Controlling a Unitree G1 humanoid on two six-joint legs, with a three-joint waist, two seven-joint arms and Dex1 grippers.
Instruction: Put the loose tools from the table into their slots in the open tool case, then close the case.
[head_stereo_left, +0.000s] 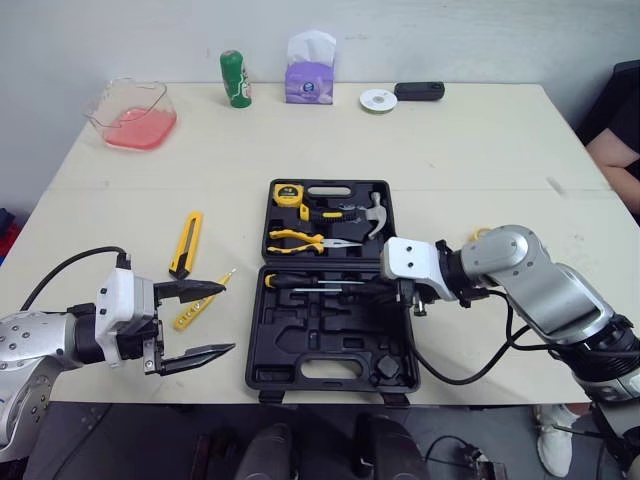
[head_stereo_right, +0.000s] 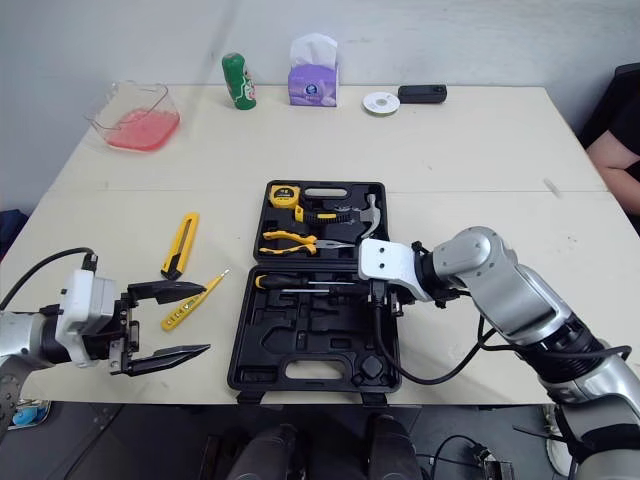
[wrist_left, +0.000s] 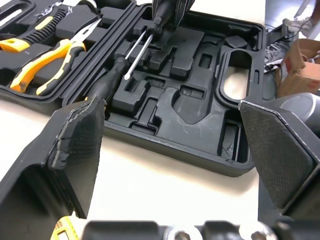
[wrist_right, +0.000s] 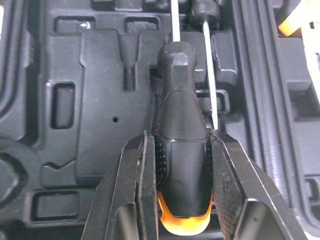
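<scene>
The black tool case (head_stereo_left: 300, 345) lies open at the table's front centre. Its far half holds a tape measure (head_stereo_left: 288, 193), yellow pliers (head_stereo_left: 300, 240) and a hammer (head_stereo_left: 372, 213). My right gripper (wrist_right: 181, 145) is shut on the black-and-orange handle of a screwdriver (wrist_right: 182, 165), low over the near half's moulded slots. A second screwdriver (wrist_right: 212, 75) lies beside it. A yellow utility knife (head_stereo_left: 186, 243) and a yellow tester screwdriver (head_stereo_left: 203, 300) lie loose left of the case. My left gripper (head_stereo_left: 226, 318) stands open and empty near the front edge, just left of the case.
Along the table's far edge stand a clear container with pink contents (head_stereo_left: 132, 112), a green bottle (head_stereo_left: 236, 78), a purple tissue pack (head_stereo_left: 309, 70), a white disc (head_stereo_left: 378, 100) and a black device (head_stereo_left: 419, 91). A person's arm (head_stereo_left: 615, 145) shows at the right edge.
</scene>
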